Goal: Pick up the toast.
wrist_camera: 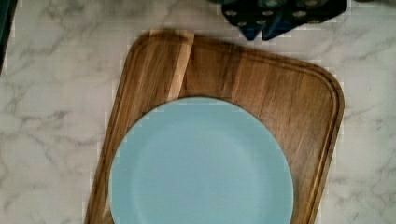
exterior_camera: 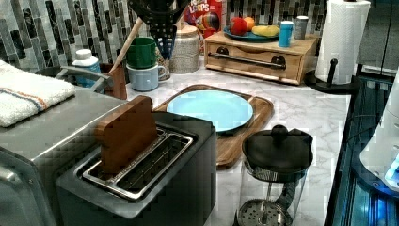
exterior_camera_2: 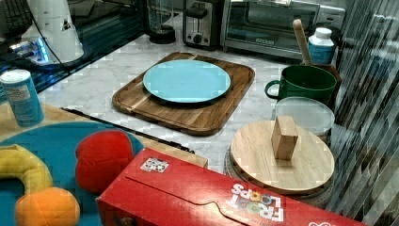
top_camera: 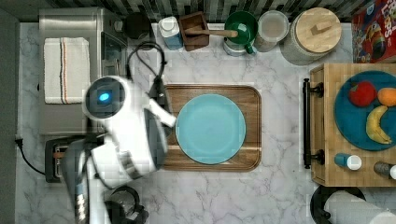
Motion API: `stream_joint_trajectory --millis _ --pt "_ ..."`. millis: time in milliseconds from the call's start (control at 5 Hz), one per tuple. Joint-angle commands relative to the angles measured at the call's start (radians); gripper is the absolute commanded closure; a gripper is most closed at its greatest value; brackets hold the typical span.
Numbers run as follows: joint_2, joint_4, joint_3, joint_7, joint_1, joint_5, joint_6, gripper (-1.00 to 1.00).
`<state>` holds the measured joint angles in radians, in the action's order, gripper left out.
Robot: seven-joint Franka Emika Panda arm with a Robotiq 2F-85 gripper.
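Note:
The toast (exterior_camera: 124, 134) is a brown slice standing upright in the far slot of the black toaster (exterior_camera: 155, 188), sticking well above its top. In the top view the toast (top_camera: 60, 150) is a thin brown strip in the toaster (top_camera: 52, 163) at the top view's lower left, partly under my white arm (top_camera: 126, 135). My gripper (exterior_camera: 165, 44) hangs above the near edge of the wooden tray (wrist_camera: 280, 79), well away from the toast. In the wrist view the gripper (wrist_camera: 265, 28) has its dark tips together, holding nothing.
A light blue plate (top_camera: 210, 128) lies on the tray (top_camera: 252, 93). A glass coffee press (exterior_camera: 275, 160) stands beside the toaster. A toaster oven (top_camera: 70, 121) with a folded towel (top_camera: 65, 70) is behind it. Mugs (exterior_camera: 141, 63), jars and a fruit box (exterior_camera: 259, 54) line the back.

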<state>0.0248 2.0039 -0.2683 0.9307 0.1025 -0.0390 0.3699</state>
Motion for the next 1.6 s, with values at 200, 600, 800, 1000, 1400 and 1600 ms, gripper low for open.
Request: stream_joint_trajectory --millis 200,600,800,1000,1400,1600 --pt "-0.081 -0.097 -0.126 0.28 0.07 0.058 -0.046 -1.0" --pt "-0.105 -0.046 -0.183 0.309 0.081 0.16 0.001 -1.0" --pt "-0.11 -0.029 -0.218 0.325 0.079 0.219 0.031 -1.0" --pt "-0.082 -0.057 -0.244 0.369 0.101 0.249 0.037 -1.0" --pt "0.027 -0.133 -0.31 0.558 0.141 0.179 0.085 -1.0" --pt "0.079 -0.166 -0.327 0.611 0.162 0.138 0.077 -0.99"
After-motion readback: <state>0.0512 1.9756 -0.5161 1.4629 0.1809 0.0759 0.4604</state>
